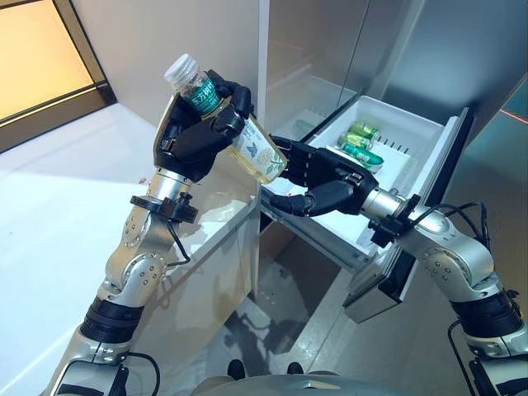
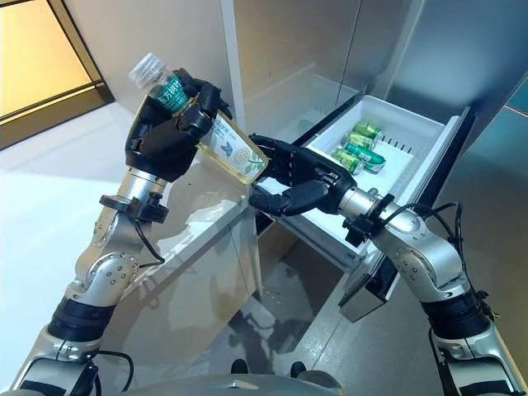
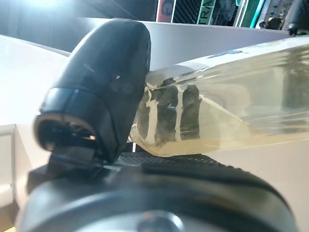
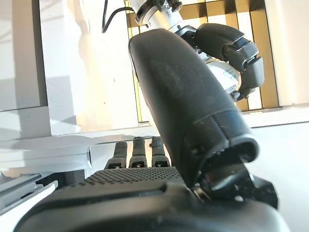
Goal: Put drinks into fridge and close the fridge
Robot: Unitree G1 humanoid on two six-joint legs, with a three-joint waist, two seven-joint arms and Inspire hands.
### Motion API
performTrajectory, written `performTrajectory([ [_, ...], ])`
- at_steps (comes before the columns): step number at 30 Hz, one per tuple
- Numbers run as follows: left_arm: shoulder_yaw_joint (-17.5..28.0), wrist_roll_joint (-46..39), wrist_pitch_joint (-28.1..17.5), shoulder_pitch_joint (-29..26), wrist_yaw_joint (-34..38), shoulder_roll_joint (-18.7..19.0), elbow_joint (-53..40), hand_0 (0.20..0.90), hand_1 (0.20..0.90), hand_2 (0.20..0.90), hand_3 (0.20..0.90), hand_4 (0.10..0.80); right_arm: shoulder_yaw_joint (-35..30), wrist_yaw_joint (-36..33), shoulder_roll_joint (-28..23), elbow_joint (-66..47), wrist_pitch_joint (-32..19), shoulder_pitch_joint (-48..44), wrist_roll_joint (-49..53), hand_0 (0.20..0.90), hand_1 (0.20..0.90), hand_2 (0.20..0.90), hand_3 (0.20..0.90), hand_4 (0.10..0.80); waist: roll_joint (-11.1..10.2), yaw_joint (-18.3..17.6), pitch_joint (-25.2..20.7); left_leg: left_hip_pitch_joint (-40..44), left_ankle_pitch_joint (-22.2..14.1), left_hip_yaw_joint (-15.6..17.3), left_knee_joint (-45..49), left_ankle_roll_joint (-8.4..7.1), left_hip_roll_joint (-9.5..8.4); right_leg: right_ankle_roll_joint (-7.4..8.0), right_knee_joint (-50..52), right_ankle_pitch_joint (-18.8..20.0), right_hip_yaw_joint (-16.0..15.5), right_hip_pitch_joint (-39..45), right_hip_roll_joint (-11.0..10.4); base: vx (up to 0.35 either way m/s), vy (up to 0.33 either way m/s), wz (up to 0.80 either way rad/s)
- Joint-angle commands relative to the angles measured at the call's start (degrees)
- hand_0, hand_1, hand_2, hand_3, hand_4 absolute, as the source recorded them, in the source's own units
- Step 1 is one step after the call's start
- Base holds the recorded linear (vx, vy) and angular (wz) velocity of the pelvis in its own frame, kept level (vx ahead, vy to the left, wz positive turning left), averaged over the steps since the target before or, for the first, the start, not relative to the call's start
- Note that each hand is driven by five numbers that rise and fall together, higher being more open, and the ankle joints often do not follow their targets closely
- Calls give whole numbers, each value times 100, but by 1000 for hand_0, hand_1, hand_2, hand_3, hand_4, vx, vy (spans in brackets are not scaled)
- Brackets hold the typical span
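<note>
The bottle, clear with pale yellowish drink, a green label and a white cap, is up in the air in front of the fridge, tilted with its cap up and away to the left and its base down toward the right. The left robot hand has fingers and thumb curled round its upper half, and the left wrist view shows the dark fingers through the clear wall. The right robot hand sits just at the bottle's base with fingers spread and only loosely bent, thumb below, closing on nothing yet; whether it touches the base I cannot tell.

This looks like a handover between hands, and that is where the risk lies. If the left robot hand lets go before the right one has wrapped the base, the smooth, tilted bottle may slide out and fall to the floor, since the gap beside the white bench lies beneath it.

Beyond, the fridge drawer stands pulled out with green cans lying inside. A low carry could knock the drawer's front wall, and a careless drop could land on the cans.
</note>
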Motion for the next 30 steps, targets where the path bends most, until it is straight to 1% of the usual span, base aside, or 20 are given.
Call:
performTrajectory([
  [1, -558, 512, -400, -1459, 7, -37, 37, 300, 300, 300, 200, 100, 56, 132, 52, -365, -390, -578, 304, 900, 900, 900, 900, 800, -17, -251, -827, 72, -490, -322, 6, 76, -119, -3, 91, 203, -395, -119, 136, 0, 0, 0],
  [4, -660, 767, -344, -1551, 39, -11, 49, 300, 300, 300, 200, 100, 137, 140, 40, -426, -384, -614, 268, 900, 900, 900, 900, 800, -24, -269, -841, 55, -485, -314, 6, 75, -117, 0, 78, 216, -373, -135, 152, 5, -16, -3],
  [7, -831, 1010, -178, -1682, 36, 16, 137, 300, 300, 300, 200, 100, 283, 85, 46, -442, -335, -765, 262, 900, 900, 900, 900, 800, -28, -286, -847, 50, -476, -328, 6, 79, -124, -10, 52, 239, -315, -139, 176, 10, -25, -10],
  [12, -1051, 1272, -37, -1695, -108, -1, 266, 300, 300, 300, 200, 100, 472, 73, 84, -457, -136, -879, 185, 900, 900, 900, 900, 800, -22, -294, -837, 53, -466, -314, 6, 85, -115, -19, 31, 252, -269, -136, 201, 5, -15, -10],
  [15, -1156, 1368, -75, -1667, -152, -34, 301, 300, 300, 300, 200, 100, 569, 39, 101, -440, -22, -896, 218, 900, 900, 900, 900, 800, -24, -290, -834, 44, -459, -312, 6, 86, -109, -22, 34, 246, -276, -139, 203, 1, -5, -1],
  [17, -1253, 1481, -187, -1696, -136, -68, 358, 300, 300, 300, 200, 100, 675, 13, 133, -381, 51, -924, 292, 900, 900, 900, 900, 800, -30, -289, -835, 37, -453, -315, 6, 87, -106, -23, 36, 249, -283, -145, 207, 0, -12, -5],
  [20, -1380, 1665, -331, -1732, -90, -116, 382, 300, 300, 300, 200, 100, 825, -139, 216, -319, 188, -952, 461, 900, 900, 900, 900, 800, -39, -282, -833, 24, -442, -325, 6, 90, -98, -28, 43, 246, -284, -150, 210, 0, -15, -9],
  [22, -1494, 1819, -340, -1763, -86, -184, 385, 300, 300, 300, 200, 100, 944, -242, 304, -272, 251, -947, 554, 900, 900, 900, 900, 800, -50, -276, -835, 14, -439, -333, 6, 93, -94, -27, 36, 250, -280, -150, 209, 3, -29, -7],
  [26, -1718, 1872, -297, -1807, -80, -296, 453, 300, 300, 300, 200, 100, 1089, -456, 429, -230, 254, -979, 722, 900, 900, 900, 900, 800, -54, -290, -836, 4, -438, -340, 6, 98, -88, -26, 13, 271, -266, -158, 214, -4, -12, -2],
  [30, -1893, 2050, -405, -1832, -59, -426, 579, 300, 300, 300, 200, 100, 1200, -603, 568, -183, 202, -1018, 811, 900, 900, 900, 900, 800, -49, -307, -829, -10, -439, -311, 6, 100, -78, -24, -12, 288, -253, -166, 213, -14, -7, -3],
])
